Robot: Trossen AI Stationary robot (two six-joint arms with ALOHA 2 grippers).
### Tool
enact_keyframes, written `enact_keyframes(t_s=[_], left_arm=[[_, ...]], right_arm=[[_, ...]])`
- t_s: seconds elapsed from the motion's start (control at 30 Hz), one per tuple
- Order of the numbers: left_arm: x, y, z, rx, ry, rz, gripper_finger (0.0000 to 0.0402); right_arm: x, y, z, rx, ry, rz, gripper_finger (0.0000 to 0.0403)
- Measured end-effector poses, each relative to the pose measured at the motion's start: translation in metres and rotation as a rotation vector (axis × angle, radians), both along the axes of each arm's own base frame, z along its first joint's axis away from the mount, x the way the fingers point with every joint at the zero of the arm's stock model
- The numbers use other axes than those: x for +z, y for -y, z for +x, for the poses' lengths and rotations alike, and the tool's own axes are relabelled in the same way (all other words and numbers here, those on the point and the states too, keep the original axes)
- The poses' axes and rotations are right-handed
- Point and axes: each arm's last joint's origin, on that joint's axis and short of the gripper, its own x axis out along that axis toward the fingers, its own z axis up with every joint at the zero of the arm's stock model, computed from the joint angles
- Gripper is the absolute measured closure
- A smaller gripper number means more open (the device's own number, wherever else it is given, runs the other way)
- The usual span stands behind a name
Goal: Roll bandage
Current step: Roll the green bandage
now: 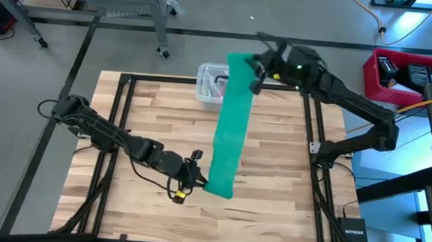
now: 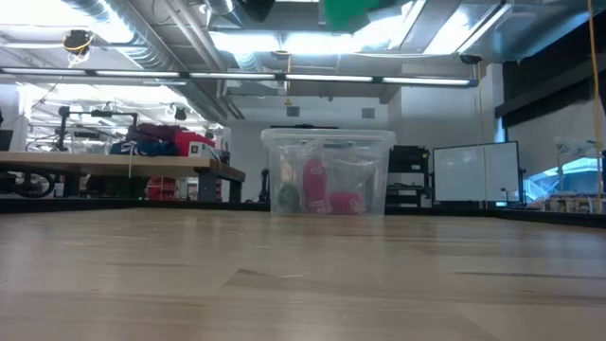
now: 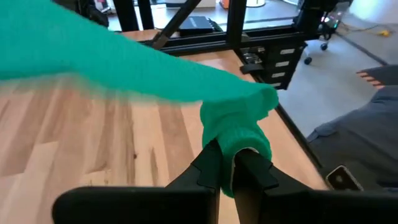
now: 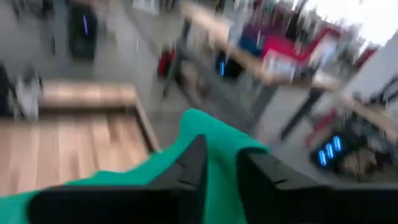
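The teal-green bandage (image 1: 229,129) hangs as a long strip in the air above the table, running from the far side to the near side. My left gripper (image 1: 196,181) is shut on its near end, well above the table's near middle. My right gripper (image 1: 258,63) is high at the far edge, and its fingers stand a little apart around the strip's far end (image 4: 217,130). In the low view only a green scrap of the bandage (image 2: 355,9) shows at the top. No part of it lies on the wood. My left gripper pinches the bunched, wadded near end of the bandage (image 3: 239,140) between its two fingers (image 3: 211,168); the cloth there is gathered into several layers. The wad sits clear of the table, and the strip leads away from it. My right gripper has the bandage's far end (image 4: 214,134) lying between and over its parted fingers (image 4: 194,165). Whether they still press the cloth, I cannot tell.
A clear plastic tub (image 1: 211,83) stands at the table's far middle, just under the strip's far part, with pink-red rolls (image 2: 331,194) in it. A black frame (image 1: 127,93) runs round the tabletop. A red crate (image 1: 403,72) stands off the table at the right.
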Motion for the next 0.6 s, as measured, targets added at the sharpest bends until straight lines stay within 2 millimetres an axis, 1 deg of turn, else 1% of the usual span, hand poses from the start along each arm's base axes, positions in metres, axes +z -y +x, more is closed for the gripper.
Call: enact_keyframes(t_s=[0.17, 0.3, 0.43, 0.53, 0.6], left_arm=[[0.003, 0.0, 0.0, 0.024, 0.004, -0.066, 0.0385], [0.003, 0.0, -0.001, 0.048, -0.017, -0.119, 0.0385], [0.004, 0.0, 0.0, 0.05, -0.007, -0.132, 0.0385], [0.006, 0.001, 0.0, 0.028, 0.01, -0.151, 0.0385], [0.006, 0.001, 0.001, 0.0, 0.0, -0.173, 0.0385]], right_arm=[[-0.024, -0.001, -0.007, -0.092, -0.253, 0.071, 0.0217], [-0.034, -0.002, -0.016, -0.167, -0.388, 0.091, 0.0151], [-0.035, -0.005, -0.022, -0.172, -0.425, 0.103, 0.0113], [-0.034, -0.004, -0.02, -0.152, -0.403, 0.104, 0.0102], [-0.034, -0.004, -0.015, -0.098, -0.375, 0.117, 0.01]])
